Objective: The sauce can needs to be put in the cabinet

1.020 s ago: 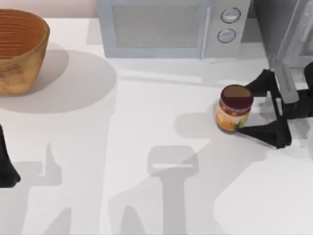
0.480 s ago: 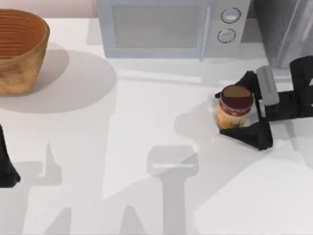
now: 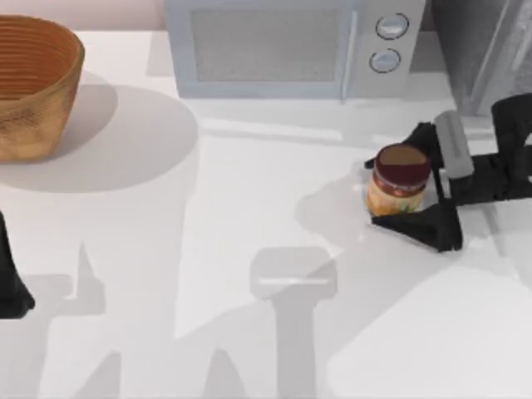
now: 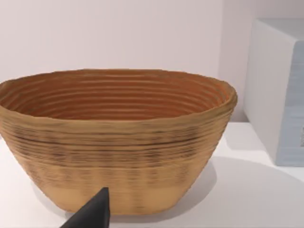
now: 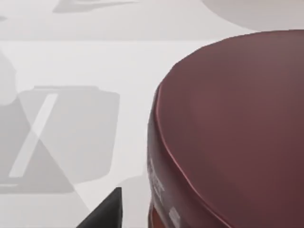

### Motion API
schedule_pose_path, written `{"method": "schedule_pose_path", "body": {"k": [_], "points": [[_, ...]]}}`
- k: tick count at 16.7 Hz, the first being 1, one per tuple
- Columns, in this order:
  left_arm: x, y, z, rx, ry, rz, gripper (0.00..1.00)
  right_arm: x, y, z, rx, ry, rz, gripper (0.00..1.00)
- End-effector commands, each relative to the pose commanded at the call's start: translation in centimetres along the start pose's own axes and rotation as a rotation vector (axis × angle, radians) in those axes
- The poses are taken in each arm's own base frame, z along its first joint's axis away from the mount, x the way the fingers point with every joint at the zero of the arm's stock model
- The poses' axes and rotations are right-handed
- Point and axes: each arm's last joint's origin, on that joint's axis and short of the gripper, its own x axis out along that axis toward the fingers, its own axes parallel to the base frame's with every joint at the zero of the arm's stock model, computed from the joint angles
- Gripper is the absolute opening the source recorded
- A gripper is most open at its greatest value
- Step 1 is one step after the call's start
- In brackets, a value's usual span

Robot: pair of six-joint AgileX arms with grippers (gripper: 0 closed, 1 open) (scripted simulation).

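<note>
The sauce can (image 3: 399, 179), with a maroon lid and an orange label, stands upright on the white table at the right, in front of the microwave's knobs. My right gripper (image 3: 381, 191) reaches in from the right and is open, with one black finger on each side of the can. The can's lid (image 5: 237, 123) looms close in the right wrist view, beside one fingertip (image 5: 107, 211). The dark grey speckled cabinet (image 3: 465, 41) stands at the back right corner, behind the right arm. My left gripper (image 3: 10, 287) is parked at the table's left edge, open.
A white microwave (image 3: 274, 46) with two round knobs stands at the back centre. A woven basket (image 3: 33, 83) sits at the back left and appears large in the left wrist view (image 4: 118, 137). Arm shadows lie on the table's middle and front.
My right gripper has slid left, so its fingers now flank the can instead of sitting off to its right. The can and the left arm have stayed put.
</note>
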Motion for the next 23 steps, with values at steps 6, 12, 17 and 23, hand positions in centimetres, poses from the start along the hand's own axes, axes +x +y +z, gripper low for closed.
{"method": "schedule_pose_path", "body": {"k": [6,12,17,23], "points": [[0.0,0.0,0.0,0.0,0.0,0.0,1.0,0.0,0.0,0.0,0.0,0.0,0.0,0.32],[0.0,0.0,0.0,0.0,0.0,0.0,1.0,0.0,0.0,0.0,0.0,0.0,0.0,0.0],[0.0,0.0,0.0,0.0,0.0,0.0,1.0,0.0,0.0,0.0,0.0,0.0,0.0,0.0],[0.0,0.0,0.0,0.0,0.0,0.0,1.0,-0.6,-0.5,2.0,-0.005,0.001,-0.006,0.0]]}}
